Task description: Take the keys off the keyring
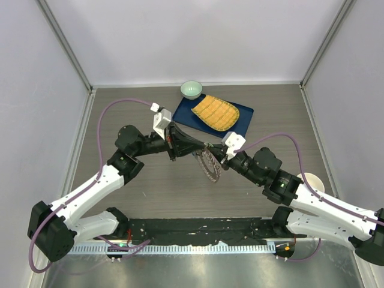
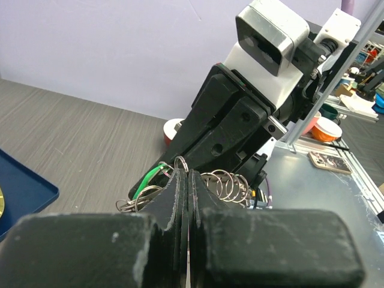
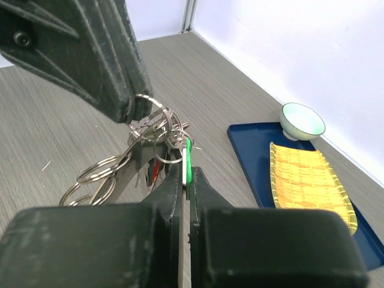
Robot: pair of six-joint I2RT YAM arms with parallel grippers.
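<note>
The keyring (image 1: 210, 167) hangs above the table between my two grippers, fringed with silvery split rings. My left gripper (image 1: 203, 146) is shut on a small split ring at the top of the bunch; in the left wrist view (image 2: 187, 175) the ring pokes out above the closed fingertips. My right gripper (image 1: 221, 155) is shut on a green-headed key (image 3: 188, 157), held edge-on between its pads (image 3: 187, 171). A red-headed key (image 3: 156, 171) and several loose split rings (image 3: 96, 177) hang beside it. The green key also shows in the left wrist view (image 2: 149, 179).
A blue tray (image 1: 242, 115) with a yellow ribbed plate (image 1: 215, 112) lies at the back, and a pale green bowl (image 1: 191, 89) stands behind it. A white cup (image 1: 312, 180) stands at the right by the right arm. Grey walls enclose the table.
</note>
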